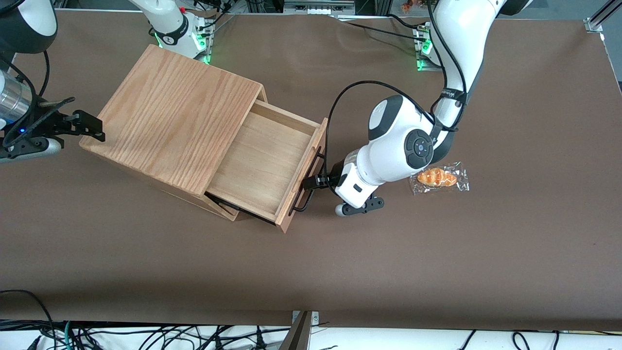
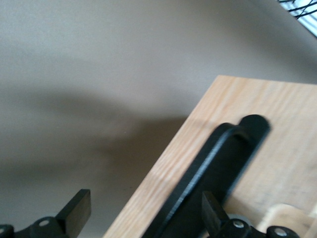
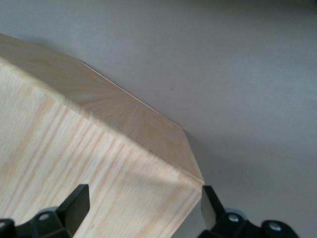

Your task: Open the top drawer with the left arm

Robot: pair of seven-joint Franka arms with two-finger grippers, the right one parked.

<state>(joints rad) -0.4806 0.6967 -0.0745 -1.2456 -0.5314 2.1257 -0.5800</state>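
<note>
Pale wood of the top drawer (image 1: 265, 158) was seen drawn well out of the cabinet (image 1: 177, 116), its tray bare inside. The black bar handle (image 1: 311, 182) ran along the drawer front, on the side facing the left arm (image 1: 403, 146). The gripper (image 1: 315, 182) was placed at that handle, about midway along the bar. In the left wrist view the fingers (image 2: 77, 210) stood wide apart, the handle (image 2: 213, 173) lying between them close to one finger, with no grip closed on it. The cabinet rested on the brown table (image 1: 437, 267), toward the parked arm's end. A wrapped bread roll (image 1: 439, 178) lay on the table beside the left arm, toward the working arm's end, well apart from the drawer.
</note>
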